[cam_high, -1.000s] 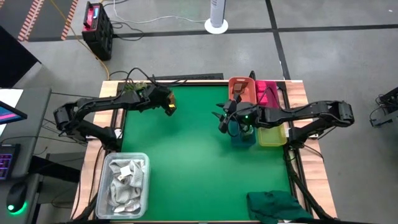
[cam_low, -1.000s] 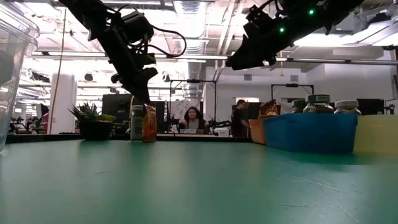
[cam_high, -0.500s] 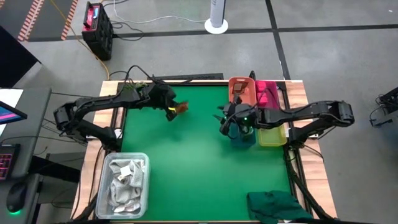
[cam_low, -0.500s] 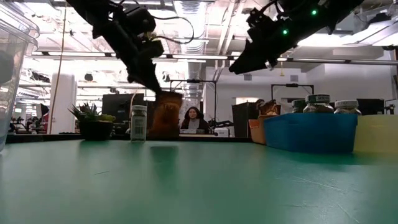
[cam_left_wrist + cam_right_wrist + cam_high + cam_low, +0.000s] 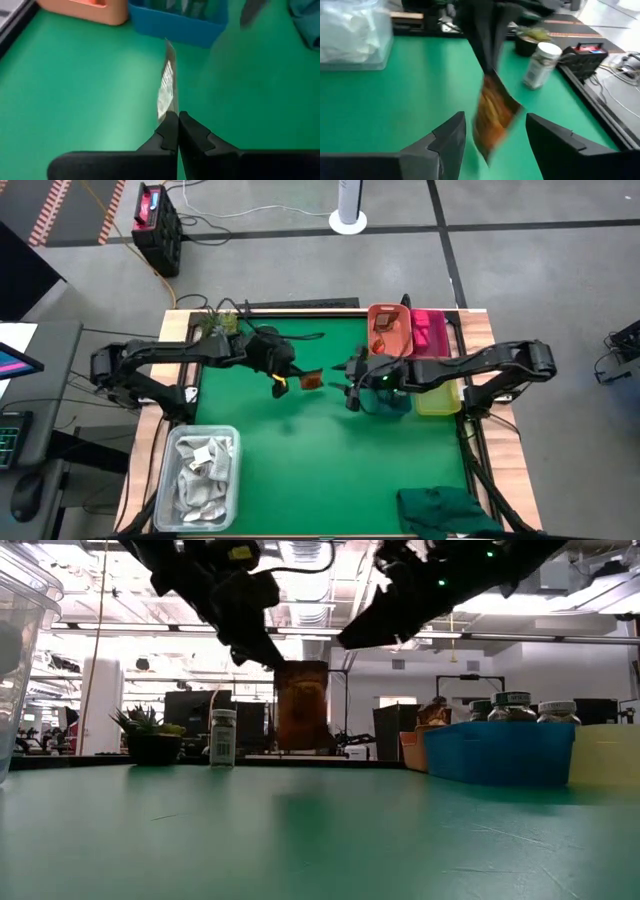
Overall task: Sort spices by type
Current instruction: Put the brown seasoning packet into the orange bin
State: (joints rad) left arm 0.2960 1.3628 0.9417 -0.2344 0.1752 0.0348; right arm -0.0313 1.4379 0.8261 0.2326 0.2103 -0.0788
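Note:
An orange-brown spice packet point(image 5: 312, 380) hangs in the air over the middle of the green mat, with my left gripper point(image 5: 287, 376) shut on it. In the low view the packet point(image 5: 302, 705) hangs upright below the left fingers point(image 5: 268, 652). My right gripper point(image 5: 349, 377) stands open just right of the packet and faces it; in its wrist view the packet point(image 5: 492, 117) hangs between and beyond its two fingers, not touching them. A white-capped jar point(image 5: 222, 737) stands on its base at the far left, next to a small plant point(image 5: 150, 735). My left gripper pinches the packet's upper edge point(image 5: 170, 111) between its two fingertips. The fingers come from the table's left, slanting down. The packet hangs below them, roughly upright and clear of the mat, seen edge-on in the left wrist view.
At the far right stand an orange bin point(image 5: 388, 325), a pink bin point(image 5: 430, 330), a blue bin point(image 5: 497, 752) holding jars point(image 5: 512, 705) and a yellow bin point(image 5: 438, 396). A clear box of white rags point(image 5: 203, 475) sits near left, and a dark green cloth point(image 5: 445, 510) near right.
My left gripper has lifted the packet from beside the white-capped jar and carried it toward the table's right, to mid-mat, turning its wrist on the way. The packet now hangs clear of the mat. My right gripper has edged left toward the packet.

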